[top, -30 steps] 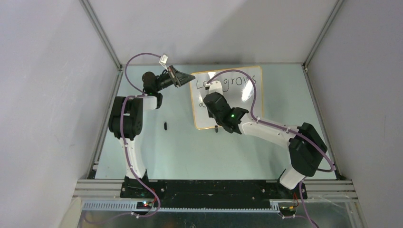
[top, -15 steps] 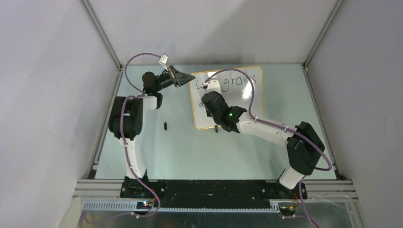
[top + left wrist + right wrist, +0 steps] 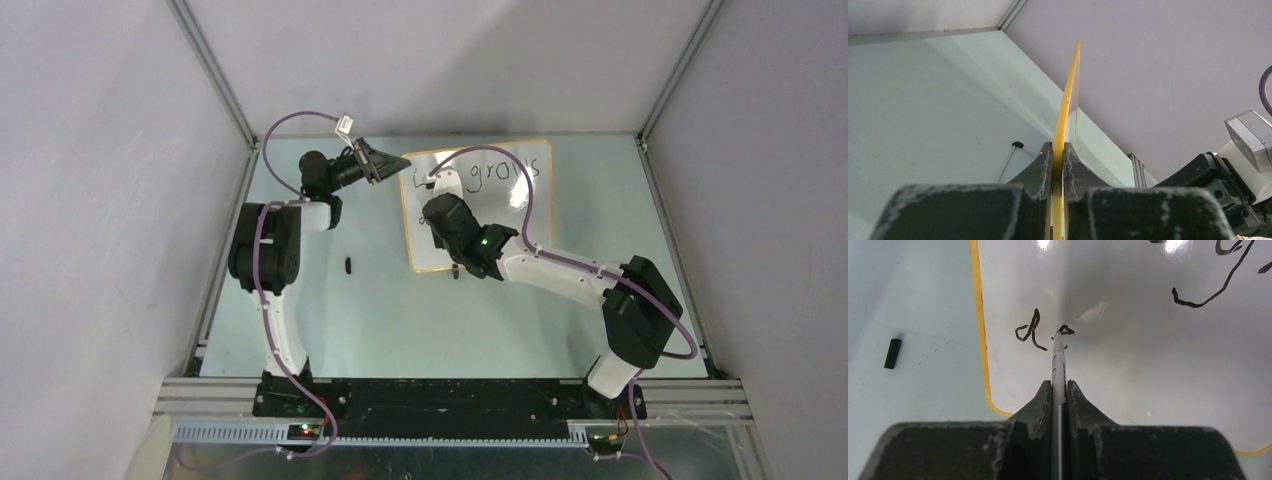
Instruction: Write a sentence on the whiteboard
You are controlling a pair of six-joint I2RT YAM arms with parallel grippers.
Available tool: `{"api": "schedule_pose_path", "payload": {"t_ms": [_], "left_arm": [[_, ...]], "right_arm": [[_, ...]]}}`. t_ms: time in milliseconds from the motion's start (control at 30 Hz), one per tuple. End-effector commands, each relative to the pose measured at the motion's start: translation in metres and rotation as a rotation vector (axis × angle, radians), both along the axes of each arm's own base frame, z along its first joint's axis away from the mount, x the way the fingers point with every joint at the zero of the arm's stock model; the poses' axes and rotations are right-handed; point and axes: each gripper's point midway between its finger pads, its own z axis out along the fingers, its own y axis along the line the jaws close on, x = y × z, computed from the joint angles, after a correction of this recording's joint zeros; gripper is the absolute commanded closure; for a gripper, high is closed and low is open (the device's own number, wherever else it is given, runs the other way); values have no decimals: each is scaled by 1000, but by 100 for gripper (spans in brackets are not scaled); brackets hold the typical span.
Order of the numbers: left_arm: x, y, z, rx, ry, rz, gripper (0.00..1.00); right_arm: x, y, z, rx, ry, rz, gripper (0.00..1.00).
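right gripper (image 3: pixel 1059 388) jaws pinch a white marker (image 3: pixel 1058 360), its tip on the whiteboard (image 3: pixel 1148 370) just right of a handwritten "d" (image 3: pixel 1029 331).

The right hand (image 3: pixel 1059 386), gripping the marker (image 3: pixel 1058 360), has moved slightly leftward and farther back over the whiteboard (image 3: pixel 495 207).

Lab test cell: grey panel walls (image 3: pixel 90 200), aluminium frame (image 3: pixel 215 75), pale-green table (image 3: pixel 400 320).

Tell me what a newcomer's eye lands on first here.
The right gripper pinches a marker, its tip at a stroke on the whiteboard beside a written "d". The left gripper clamps the board's orange rim at its far left corner; "grows" fills the top line.
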Motion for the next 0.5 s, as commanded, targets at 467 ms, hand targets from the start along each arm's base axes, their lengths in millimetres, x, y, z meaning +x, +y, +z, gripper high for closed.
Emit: {"api": "schedule_pose_path", "payload": {"t_ms": [467], "left_arm": [[-13,-8,22,10,-82,-31,100]], "right_arm": [[-5,2,3,-18,21,5,100]]}}
